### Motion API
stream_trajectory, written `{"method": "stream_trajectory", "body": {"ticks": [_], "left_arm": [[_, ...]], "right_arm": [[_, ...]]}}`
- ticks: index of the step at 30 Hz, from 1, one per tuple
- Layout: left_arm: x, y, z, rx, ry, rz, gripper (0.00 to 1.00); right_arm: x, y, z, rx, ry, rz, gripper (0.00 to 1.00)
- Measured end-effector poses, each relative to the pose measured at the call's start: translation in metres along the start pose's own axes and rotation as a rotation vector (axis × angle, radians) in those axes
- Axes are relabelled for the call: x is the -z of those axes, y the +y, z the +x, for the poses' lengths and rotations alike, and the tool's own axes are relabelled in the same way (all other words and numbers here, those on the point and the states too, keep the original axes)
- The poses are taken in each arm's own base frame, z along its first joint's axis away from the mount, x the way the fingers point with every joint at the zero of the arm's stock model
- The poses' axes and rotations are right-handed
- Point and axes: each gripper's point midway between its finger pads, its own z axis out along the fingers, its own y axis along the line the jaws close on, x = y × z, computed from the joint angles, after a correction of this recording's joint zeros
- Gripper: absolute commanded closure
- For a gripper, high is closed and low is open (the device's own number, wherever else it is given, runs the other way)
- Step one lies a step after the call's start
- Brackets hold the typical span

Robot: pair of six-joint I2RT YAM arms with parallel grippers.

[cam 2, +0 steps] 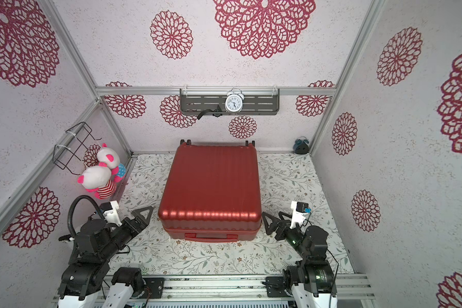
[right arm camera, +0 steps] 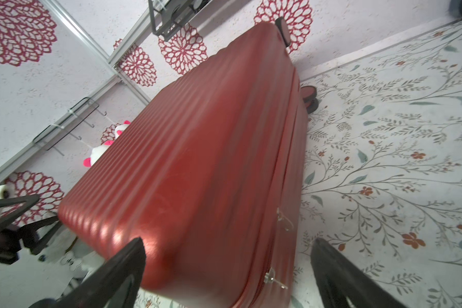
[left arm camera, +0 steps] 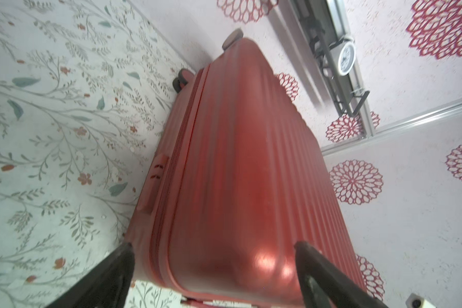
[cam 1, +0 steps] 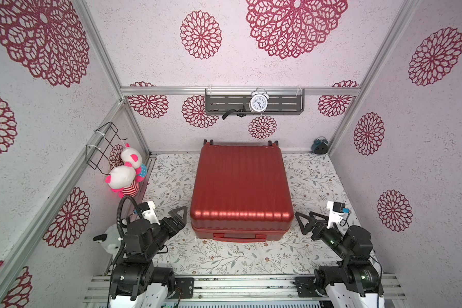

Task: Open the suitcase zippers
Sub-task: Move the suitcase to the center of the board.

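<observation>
Glossy red ribbed hard-shell suitcase [cam 1: 240, 186], shut, flat on floral tabletop [cam 1: 312, 181].
Left hand [cam 1: 179, 215] and right hand [cam 1: 304, 222], both open and empty, flank its handle-end corners; small silver zipper pulls [right arm camera: 283, 220] sit on the right hand's side.

Glossy red ribbed suitcase [cam 1: 240, 186], white table cover [cam 1: 312, 176] with grey-green leaves, black fingers [left arm camera: 328, 277]

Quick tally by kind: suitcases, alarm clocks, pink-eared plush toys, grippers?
Glossy red ribbed hard-shell suitcase: 1
Alarm clocks: 2, white twin-bell clock, dark blue clock
White plush toys with pink ears: 2, upper toy, lower toy
Grippers: 2, left gripper, right gripper, jaws open
Total: 7
</observation>
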Motion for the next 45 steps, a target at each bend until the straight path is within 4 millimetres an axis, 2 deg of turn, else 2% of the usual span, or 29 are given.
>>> {"method": "stream_trajectory", "body": {"ticks": [7, 14, 20, 24, 28, 36, 45], "left_arm": [[-0.003, 0.002, 0.036, 0.001, 0.153, 0.020, 0.13], [-0.024, 0.007, 0.078, -0.021, 0.317, 0.020, 0.18], [-0.044, -0.002, 0.091, -0.059, 0.381, 0.018, 0.18], [-0.060, -0.003, 0.090, -0.065, 0.385, -0.001, 0.18], [-0.080, 0.000, 0.091, -0.078, 0.396, -0.035, 0.18], [-0.109, -0.010, 0.067, -0.143, 0.305, -0.061, 0.16], [-0.135, -0.008, 0.044, -0.168, 0.234, -0.106, 0.14]], "right_arm": [[0.003, 0.010, 0.016, -0.030, 0.080, -0.057, 0.02], [-0.006, 0.012, 0.024, -0.070, 0.145, -0.080, 0.19], [-0.015, 0.024, 0.024, -0.047, 0.173, -0.142, 0.30], [-0.025, 0.027, 0.030, -0.036, 0.211, -0.145, 0.31], [-0.039, 0.021, 0.040, -0.032, 0.250, -0.117, 0.32], [-0.073, 0.008, 0.055, -0.021, 0.322, -0.057, 0.30], [-0.111, 0.009, 0.043, 0.024, 0.337, -0.059, 0.23]]}}
